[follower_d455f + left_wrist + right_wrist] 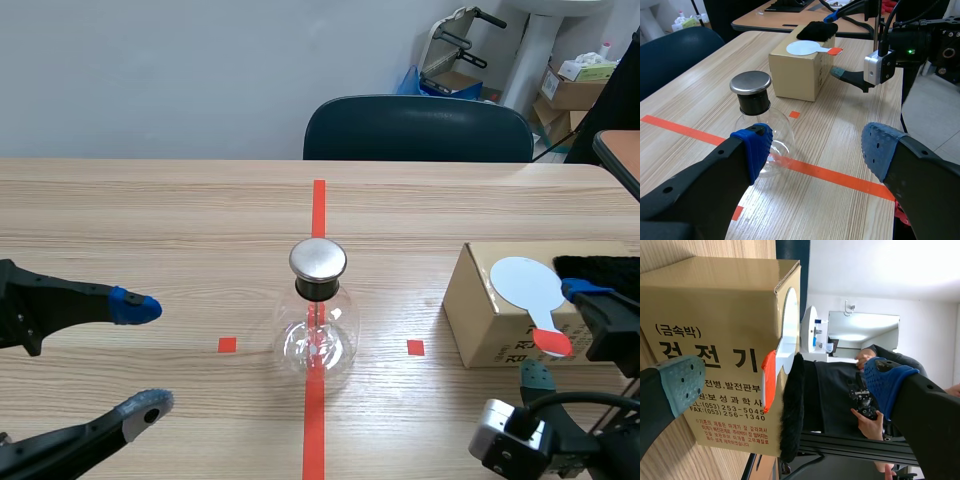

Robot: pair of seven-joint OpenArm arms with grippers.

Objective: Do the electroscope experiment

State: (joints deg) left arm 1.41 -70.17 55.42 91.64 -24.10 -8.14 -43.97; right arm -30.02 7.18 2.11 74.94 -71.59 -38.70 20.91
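Wood-grain table (150, 210) bears a round glass flask (318, 338), metal-capped; left fingers (133, 306) and right fingers (681, 382) spread.

Left end effector (143, 355) sits at 8 o'clock, fingers half spread. Right end effector (562, 335), at 4 o'clock, gapes.

Inside the glass electroscope (317, 335), the leaves are too small and glare-washed to tell how they hang. The black fur (603, 268) on the cardboard box (480, 320) runs off the scene view's right edge, and the right arm (612, 330) hides the box's right end.
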